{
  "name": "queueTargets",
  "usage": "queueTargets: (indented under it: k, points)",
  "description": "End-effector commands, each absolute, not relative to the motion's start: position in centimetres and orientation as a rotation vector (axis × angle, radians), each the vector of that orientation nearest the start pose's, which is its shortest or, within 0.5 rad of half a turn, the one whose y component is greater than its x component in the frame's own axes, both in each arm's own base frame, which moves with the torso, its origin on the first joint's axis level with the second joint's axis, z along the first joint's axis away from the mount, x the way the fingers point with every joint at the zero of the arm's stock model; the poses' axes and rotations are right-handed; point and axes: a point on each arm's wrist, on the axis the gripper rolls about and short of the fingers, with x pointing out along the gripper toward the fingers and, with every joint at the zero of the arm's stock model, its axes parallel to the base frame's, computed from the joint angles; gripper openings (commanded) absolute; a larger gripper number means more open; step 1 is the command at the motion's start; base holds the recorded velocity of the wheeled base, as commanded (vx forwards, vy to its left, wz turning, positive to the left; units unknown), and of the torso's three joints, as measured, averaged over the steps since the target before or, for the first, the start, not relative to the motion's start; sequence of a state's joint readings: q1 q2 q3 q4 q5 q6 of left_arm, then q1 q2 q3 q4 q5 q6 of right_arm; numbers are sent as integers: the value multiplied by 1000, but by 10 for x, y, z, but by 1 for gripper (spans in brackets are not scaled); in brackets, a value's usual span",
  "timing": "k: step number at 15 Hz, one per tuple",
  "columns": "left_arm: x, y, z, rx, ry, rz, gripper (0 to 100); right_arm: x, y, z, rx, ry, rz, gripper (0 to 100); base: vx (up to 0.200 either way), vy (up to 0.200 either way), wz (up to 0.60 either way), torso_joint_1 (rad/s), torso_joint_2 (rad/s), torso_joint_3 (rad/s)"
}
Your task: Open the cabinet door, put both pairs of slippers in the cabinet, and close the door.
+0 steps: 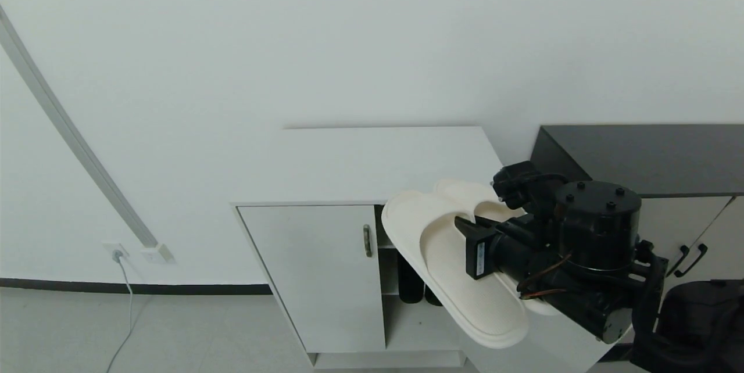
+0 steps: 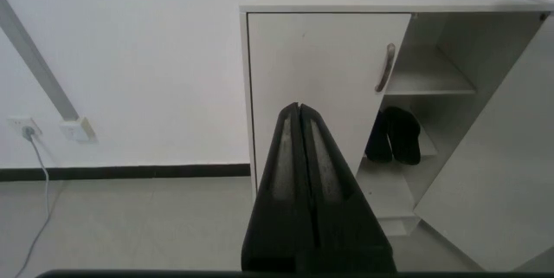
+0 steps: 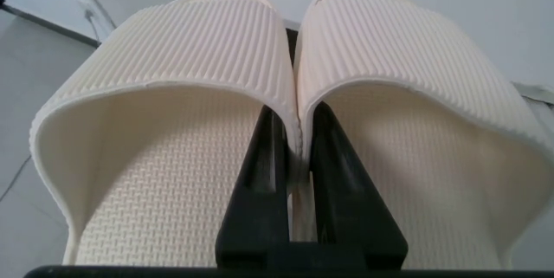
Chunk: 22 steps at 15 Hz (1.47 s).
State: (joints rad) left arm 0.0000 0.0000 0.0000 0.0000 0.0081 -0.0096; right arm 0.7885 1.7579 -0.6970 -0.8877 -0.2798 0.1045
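Slippers (image 1: 459, 262) in cream hang pinched by their inner walls in the right gripper (image 3: 299, 165), just in front of the open cabinet (image 1: 378, 164), where a black pair (image 2: 394, 135) already stands inside. The left gripper (image 2: 299, 139) is clenched on nothing. By the look of it, what remains is stowing the cream slippers and shutting the door (image 2: 493, 183).
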Motion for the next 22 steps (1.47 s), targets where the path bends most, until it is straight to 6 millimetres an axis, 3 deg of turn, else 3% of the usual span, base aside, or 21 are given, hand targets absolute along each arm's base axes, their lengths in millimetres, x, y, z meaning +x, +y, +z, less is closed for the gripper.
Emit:
queueTargets:
  k: [1, 11, 22]
  points:
    - [-23, 0, 75, -11, 0, 9, 0, 220, 214, 159, 1, 185, 507, 0, 0, 0, 0, 0, 0, 0]
    - [-23, 0, 75, -12, 0, 9, 0, 214, 212, 151, -36, 202, 517, 0, 0, 0, 0, -4, 6, 5]
    - [-23, 0, 75, -14, 0, 9, 0, 208, 212, 142, -62, 164, 531, 0, 0, 0, 0, -197, 460, 260]
